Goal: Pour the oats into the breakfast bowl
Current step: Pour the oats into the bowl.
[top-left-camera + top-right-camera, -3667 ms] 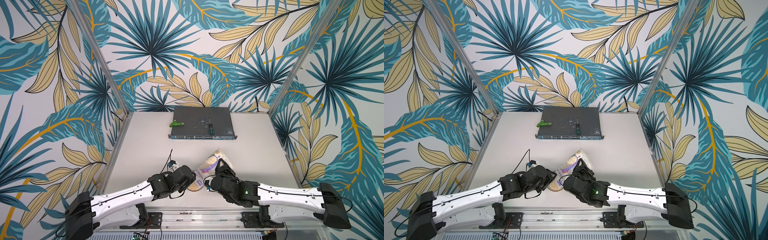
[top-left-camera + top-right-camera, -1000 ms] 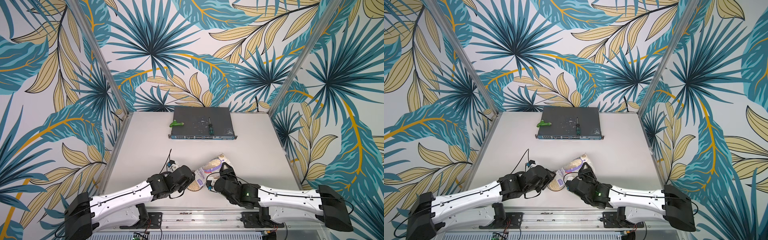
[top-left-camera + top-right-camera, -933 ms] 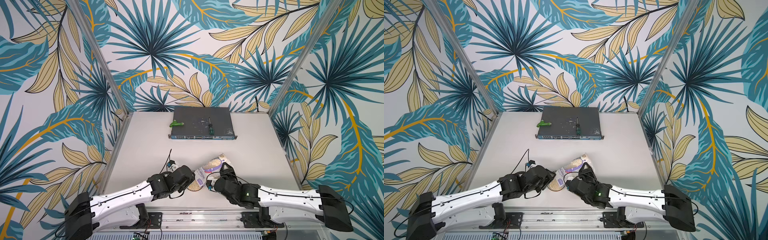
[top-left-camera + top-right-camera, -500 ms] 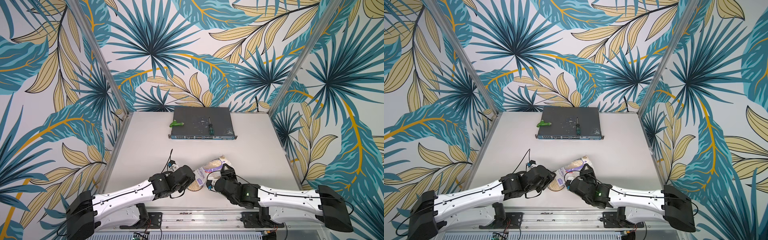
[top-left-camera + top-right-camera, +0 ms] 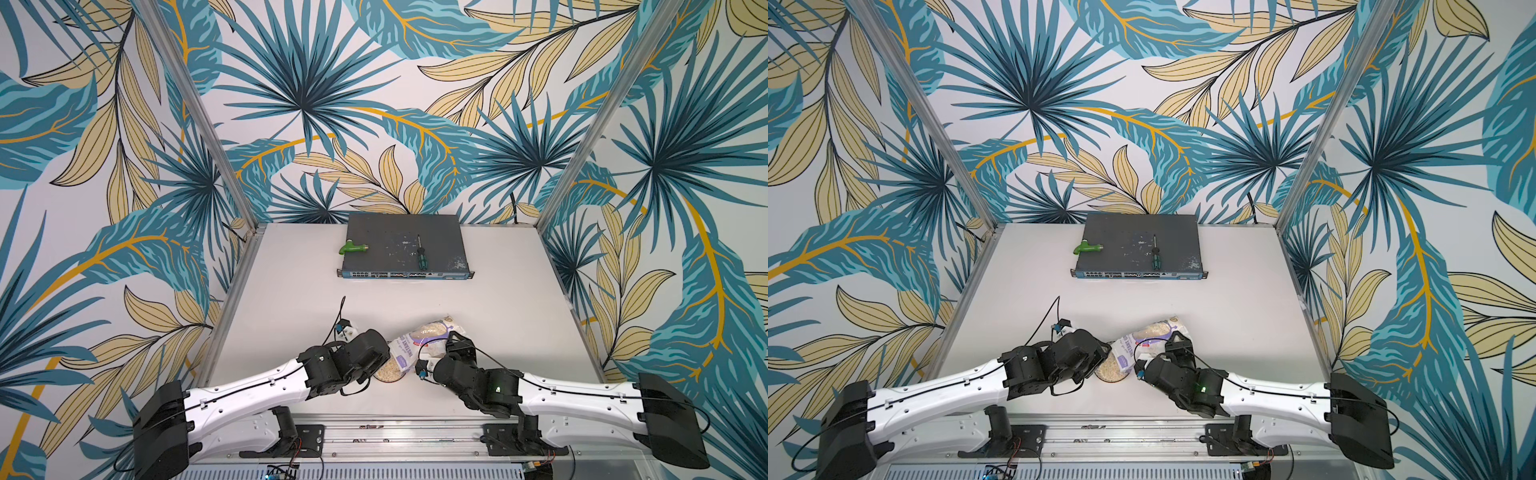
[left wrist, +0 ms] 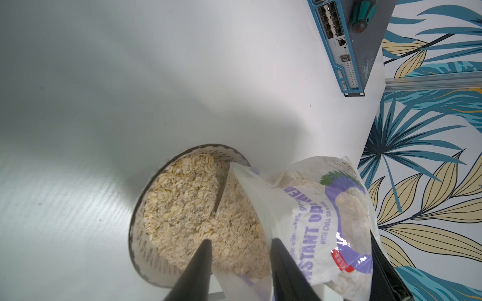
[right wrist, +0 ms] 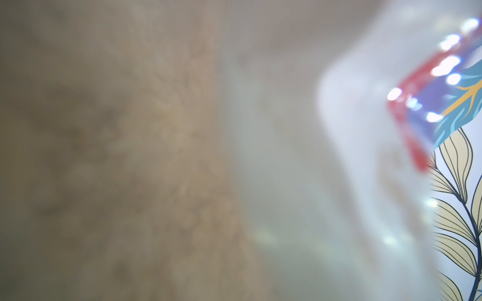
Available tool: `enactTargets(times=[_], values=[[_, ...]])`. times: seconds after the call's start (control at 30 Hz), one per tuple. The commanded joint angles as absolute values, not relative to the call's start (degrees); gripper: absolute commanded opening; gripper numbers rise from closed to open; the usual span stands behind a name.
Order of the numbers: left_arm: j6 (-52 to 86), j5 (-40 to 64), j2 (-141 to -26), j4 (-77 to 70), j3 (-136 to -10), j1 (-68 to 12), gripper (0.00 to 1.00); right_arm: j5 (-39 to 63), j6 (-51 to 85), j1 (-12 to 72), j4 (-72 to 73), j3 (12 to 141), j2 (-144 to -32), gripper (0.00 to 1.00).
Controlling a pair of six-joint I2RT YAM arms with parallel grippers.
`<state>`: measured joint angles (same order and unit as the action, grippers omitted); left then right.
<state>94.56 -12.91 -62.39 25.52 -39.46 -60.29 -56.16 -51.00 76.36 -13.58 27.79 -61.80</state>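
We read "INSTANT" and "WITH CHIA SEEDS" in purple on the clear pouch (image 6: 326, 221). Pale oats (image 6: 180, 203) fill the small lattice-patterned bowl (image 6: 133, 234) near the front edge of the white table (image 5: 291, 316), with the pouch mouth tipped over it. The right gripper (image 5: 455, 343) clamps the pouch. The left gripper (image 6: 240, 241) straddles its mouth, and we cannot tell whether it grips. Leaf wallpaper (image 5: 307, 104) surrounds us.

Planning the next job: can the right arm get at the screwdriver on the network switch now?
Probably not: the right gripper holds the oats pouch tipped over the breakfast bowl. Nothing stands between it and the screwdriver, which lies far back on the network switch.
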Motion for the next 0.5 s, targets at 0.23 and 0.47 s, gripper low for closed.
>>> enactTargets(times=[0.23, 0.47], values=[[94.2, -14.4, -62.5, 26.9, -41.4, -60.5, 0.4, -56.8, -44.7, 74.9, -5.9, 28.4, -60.0, 0.0], [93.5, -17.0, -61.1, 30.3, -43.1, -60.4, 0.4, -53.6, -43.1, 74.8, -5.9, 28.1, -57.3, 0.0]])
